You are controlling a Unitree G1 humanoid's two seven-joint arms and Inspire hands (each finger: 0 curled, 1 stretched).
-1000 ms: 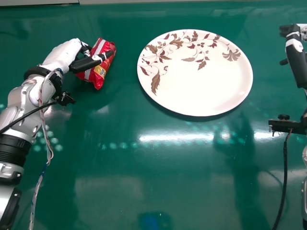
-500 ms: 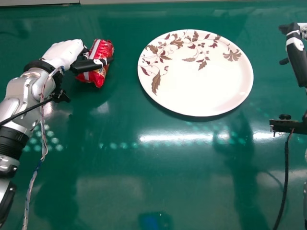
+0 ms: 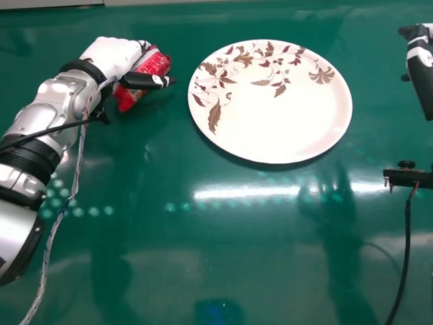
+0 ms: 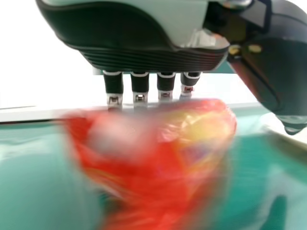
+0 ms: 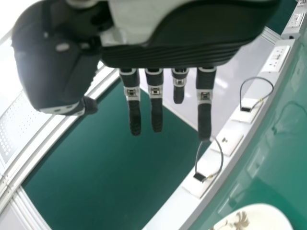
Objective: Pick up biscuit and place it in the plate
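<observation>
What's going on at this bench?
The robot's left hand is closing around the red biscuit packet, its thumb across it, just left of the patterned plate. The packet isn't on the plate yet; whether it is clear of the green table I can't tell. The right hand is idle and open at the head view's right edge.

Left hand (image 3: 111,55) (packet (image 3: 157,63) too) shifted nearer the plate (image 3: 277,122).

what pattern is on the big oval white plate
The large white plate has brown and dark red leaves and flowers, clearest in the head view.
</observation>
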